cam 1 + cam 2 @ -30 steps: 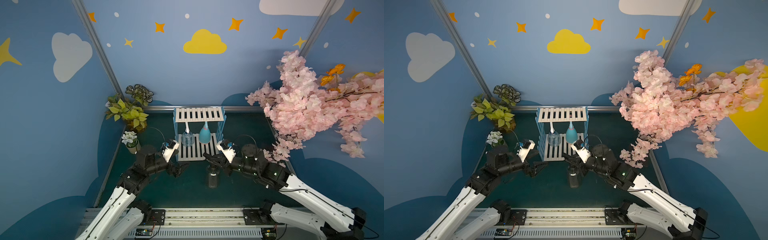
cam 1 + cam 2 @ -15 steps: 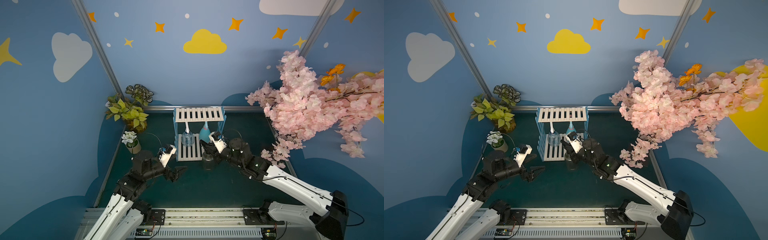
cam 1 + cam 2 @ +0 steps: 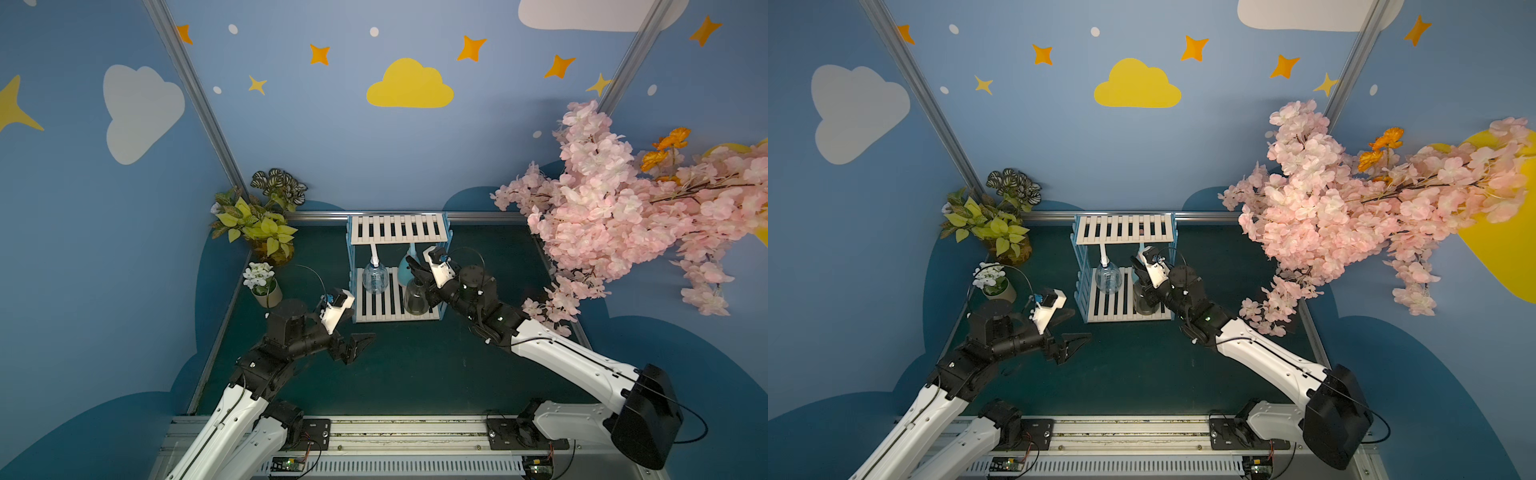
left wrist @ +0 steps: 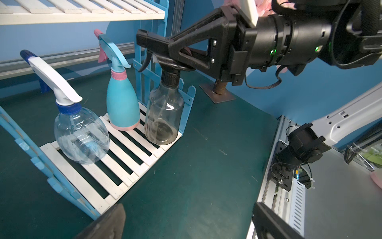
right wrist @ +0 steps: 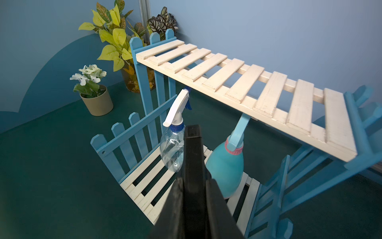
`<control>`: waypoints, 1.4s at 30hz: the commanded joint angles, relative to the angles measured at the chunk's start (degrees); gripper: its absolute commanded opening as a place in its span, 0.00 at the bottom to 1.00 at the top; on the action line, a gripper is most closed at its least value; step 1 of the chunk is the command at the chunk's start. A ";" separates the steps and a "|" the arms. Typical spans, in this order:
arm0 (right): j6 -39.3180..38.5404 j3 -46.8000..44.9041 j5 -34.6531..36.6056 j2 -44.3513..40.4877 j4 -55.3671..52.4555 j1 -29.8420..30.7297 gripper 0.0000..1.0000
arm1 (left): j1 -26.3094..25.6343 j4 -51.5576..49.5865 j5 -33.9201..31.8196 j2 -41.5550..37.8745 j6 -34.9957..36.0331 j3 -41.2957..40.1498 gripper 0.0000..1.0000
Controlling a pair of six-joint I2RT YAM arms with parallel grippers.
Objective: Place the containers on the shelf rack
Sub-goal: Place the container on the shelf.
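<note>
right claw (image 4: 175, 60) clenched on dark smoky spray bottle (image 4: 163, 115) | bottle standing on shelf rack (image 4: 82, 18) lower tier | left claw (image 3: 355, 347) released over worktop (image 4: 206, 165)

Light-blue rack (image 4: 82, 17) with white slats; clear bottle (image 4: 81, 138), teal bottle (image 4: 122, 105) (pink collar), smoky bottle (image 4: 163, 115)

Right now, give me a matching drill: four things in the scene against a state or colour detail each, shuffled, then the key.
Things:
1. clear spray bottle
2. teal spray bottle
3. smoky spray bottle
4. left gripper

Details:
A. fingers open, nothing held, above the table mat
B. pink collar, standing on the lower shelf
C. white trigger, blue collar
D. black sprayer head clamped by the right gripper

Pairs: 1-C, 2-B, 3-D, 4-A
</note>
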 commanded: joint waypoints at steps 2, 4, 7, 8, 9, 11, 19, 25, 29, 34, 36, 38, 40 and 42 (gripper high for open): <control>-0.81 -0.79 -6.59 0.62 4.87 -3.21 0.00 | 0.20 0.71 1.41 -0.14 0.71 -0.47 1.00; -1.36 -0.79 -9.19 1.18 5.09 -4.49 0.00 | 0.15 0.79 1.44 -0.08 0.76 -0.48 1.00; -2.06 -0.68 -12.28 2.39 5.43 -5.84 0.00 | 0.21 0.88 1.48 0.08 0.83 -0.46 1.00; -2.17 -0.54 -13.19 2.95 5.53 -6.17 0.00 | 0.20 1.06 1.57 0.17 0.82 -0.51 1.00; -2.53 -0.42 -13.74 3.39 5.47 -6.27 0.00 | 0.20 1.10 1.59 0.19 0.82 -0.50 1.00; -3.59 -0.18 -14.11 4.29 5.46 -6.41 0.00 | 0.21 1.15 1.66 0.37 0.76 -0.51 1.00; -5.48 -0.02 -15.13 6.25 5.75 -7.02 0.00 | 0.22 1.37 2.53 0.87 0.70 -0.55 1.00; -6.67 -0.31 -15.09 7.00 6.44 -7.18 0.00 | 0.20 1.60 2.85 1.11 0.75 -0.59 1.00; -7.42 -0.39 -14.38 7.74 7.79 -7.28 0.00 | 0.19 1.95 3.50 1.14 0.58 -0.75 1.00; -6.87 -0.31 -14.57 9.16 9.68 -7.80 0.00 | 0.18 1.98 3.57 1.11 0.58 -0.73 1.00; -6.65 -0.39 -14.83 9.55 10.28 -7.85 0.00 | 0.19 1.93 3.60 1.18 0.58 -0.73 1.00; -6.61 -0.75 -14.88 9.84 10.80 -7.98 0.00 | 0.29 1.98 3.55 1.16 0.65 -0.78 1.00; -6.73 -1.23 -15.07 10.10 10.99 -8.08 0.00 | 0.20 1.94 3.66 1.12 0.66 -0.73 1.00; -6.60 -1.69 -15.10 10.13 11.09 -8.16 0.00 | 0.22 1.98 3.76 1.16 0.66 -0.76 1.00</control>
